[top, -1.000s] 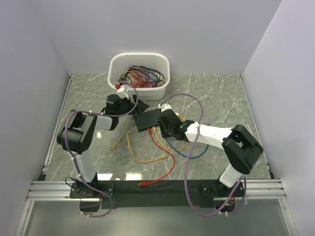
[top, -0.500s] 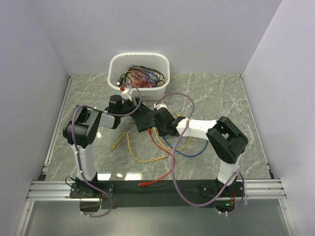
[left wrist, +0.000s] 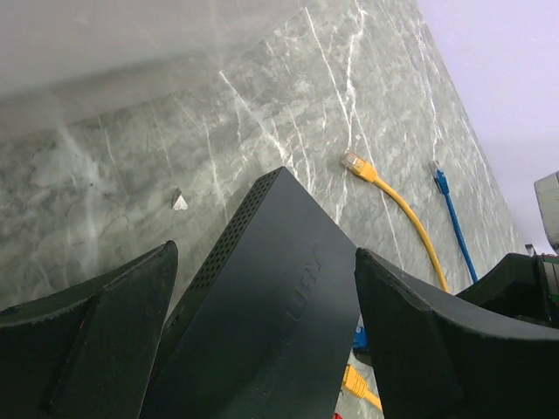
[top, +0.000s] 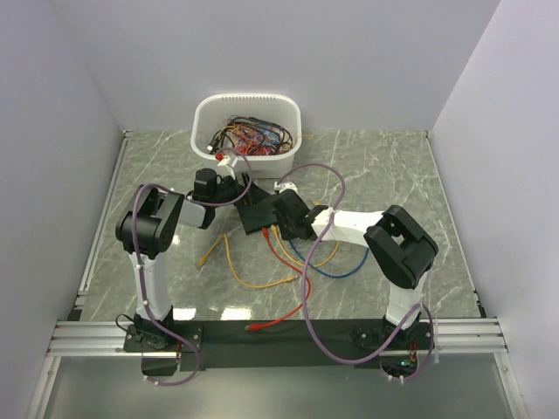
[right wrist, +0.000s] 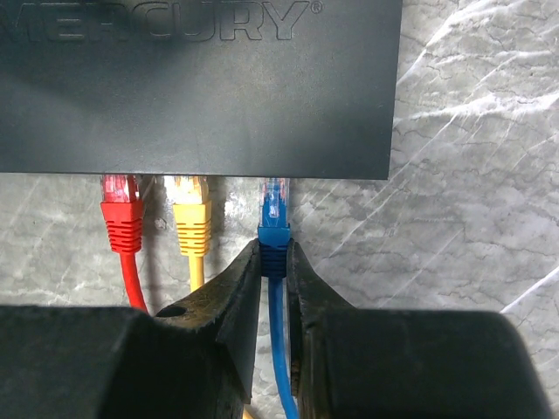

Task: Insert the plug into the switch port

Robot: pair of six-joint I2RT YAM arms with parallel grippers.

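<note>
The black switch box (top: 262, 212) lies flat mid-table. In the right wrist view its front edge (right wrist: 201, 96) has a red plug (right wrist: 120, 205) and a yellow plug (right wrist: 188, 209) in ports. My right gripper (right wrist: 274, 257) is shut on the boot of the blue plug (right wrist: 275, 205). The plug's clear tip meets the box's front edge at a port further right. My left gripper (left wrist: 266, 262) is open. Its fingers (left wrist: 96, 340) stand wide on either side of the box's rear (left wrist: 279, 305). A strip of table shows beside the left fingertip.
A white tub (top: 247, 98) full of cables stands behind the box. Red (top: 279, 314), yellow (top: 253, 281) and blue (top: 342, 272) cables trail toward the near edge. Loose yellow (left wrist: 354, 161) and blue (left wrist: 437, 179) plug ends lie beyond the box.
My left arm has moved only a little, and its fingers straddle the box's rear. My right arm has folded in and carried the blue plug closer to the box's front edge.
</note>
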